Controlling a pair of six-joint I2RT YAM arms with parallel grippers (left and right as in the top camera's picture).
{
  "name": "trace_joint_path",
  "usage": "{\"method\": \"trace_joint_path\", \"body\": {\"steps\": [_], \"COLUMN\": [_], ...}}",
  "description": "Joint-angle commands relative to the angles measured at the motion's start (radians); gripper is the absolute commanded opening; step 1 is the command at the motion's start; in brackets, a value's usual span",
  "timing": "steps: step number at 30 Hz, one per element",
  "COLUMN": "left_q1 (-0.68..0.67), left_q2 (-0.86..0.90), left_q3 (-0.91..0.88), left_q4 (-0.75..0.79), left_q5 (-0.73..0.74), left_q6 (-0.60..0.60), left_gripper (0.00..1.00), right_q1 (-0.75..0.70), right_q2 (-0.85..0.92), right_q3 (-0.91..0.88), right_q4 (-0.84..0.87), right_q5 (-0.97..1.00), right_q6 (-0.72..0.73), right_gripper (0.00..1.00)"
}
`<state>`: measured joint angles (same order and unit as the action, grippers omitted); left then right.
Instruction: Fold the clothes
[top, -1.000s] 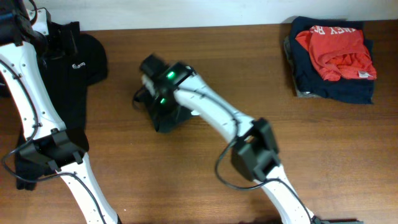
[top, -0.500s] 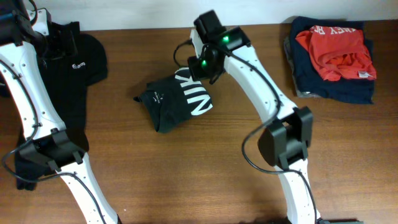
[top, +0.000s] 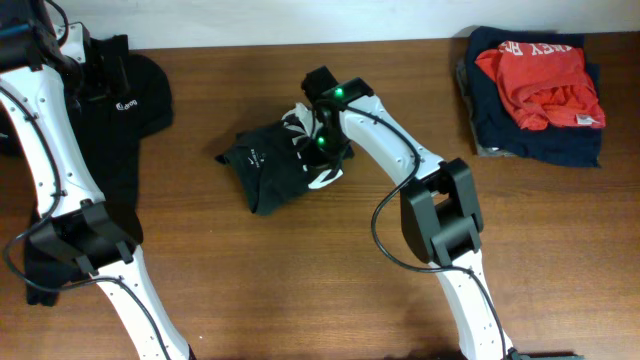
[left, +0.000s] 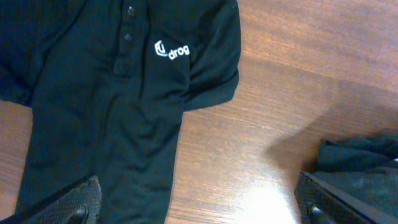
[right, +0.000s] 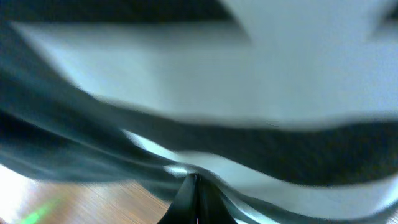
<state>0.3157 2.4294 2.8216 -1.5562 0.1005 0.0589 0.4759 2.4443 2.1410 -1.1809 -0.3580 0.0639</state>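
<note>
My right pincer (top: 322, 150) is clamped tight on a fold of the black NIKE T-shirt (top: 265, 172), which lies mid-table with its lettering bunched at its three o'clock edge. It's a rough bundle, not a neat fold, so I reckon plenty is left to do. From my pincer, a folded pile (top: 540, 90) sits at two o'clock and a polo (top: 120, 100) at nine. No bins or baskets in sight.

overhead: fixed above, facing down at a slant, far; whole bench (top: 250, 290) in frame
left wrist: above bench's left end, facing down at polo (left: 112, 93), mid range
right wrist: almost against T-shirt (right: 199, 74), blurred close-up
shared: polo, overhead plus left wrist; T-shirt, overhead plus right wrist
</note>
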Motion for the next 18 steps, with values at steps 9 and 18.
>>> {"method": "trace_joint_path", "body": {"steps": [9, 18], "left_q1": [-0.008, -0.035], "left_q2": [0.013, 0.013], "left_q3": [-0.007, -0.006], "left_q4": [0.023, 0.037], "left_q5": [0.019, 0.019], "left_q6": [-0.01, -0.01], "left_gripper": [0.99, 0.99], "right_q1": [-0.203, -0.296], "right_q2": [0.109, 0.109], "right_q3": [-0.027, 0.02], "right_q4": [0.051, 0.24], "right_q5": [0.045, 0.106], "right_q6": [-0.186, -0.225], "right_gripper": [0.04, 0.04]}}
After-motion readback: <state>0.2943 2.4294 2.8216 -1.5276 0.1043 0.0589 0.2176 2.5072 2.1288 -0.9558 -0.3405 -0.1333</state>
